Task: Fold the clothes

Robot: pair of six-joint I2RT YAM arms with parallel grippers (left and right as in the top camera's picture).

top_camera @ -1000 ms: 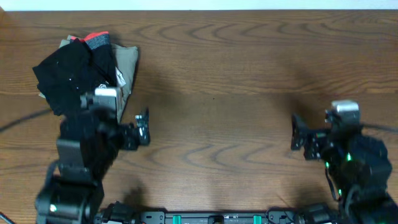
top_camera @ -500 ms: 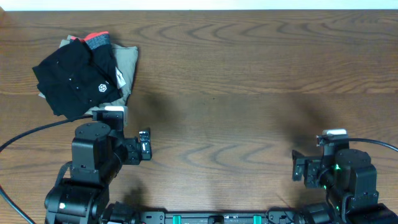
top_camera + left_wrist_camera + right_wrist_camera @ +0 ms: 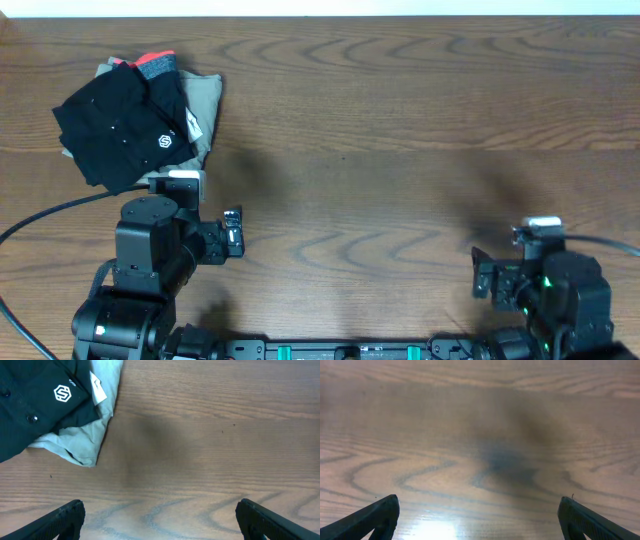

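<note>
The black clothes (image 3: 115,125) with a white hexagon logo lie folded on top of a pile at the table's far left. They also show at the upper left of the left wrist view (image 3: 35,407). My left gripper (image 3: 232,232) is open and empty, a short way in front and to the right of the pile; its fingertips (image 3: 160,520) stand wide apart over bare wood. My right gripper (image 3: 481,275) is open and empty near the front right edge, with its fingertips (image 3: 480,517) wide apart over bare wood.
Under the black clothes lie pale blue-grey folded garments (image 3: 203,110) and a black garment with a grey band and red-orange trim (image 3: 153,64). The pale blue-grey fabric edge shows in the left wrist view (image 3: 82,442). The wooden table (image 3: 380,130) stretches right of the pile.
Both arms have drawn back toward the front edge. The left gripper has moved off the pile, uncovering the logo. The right arm has dropped lower still in the last half second.
</note>
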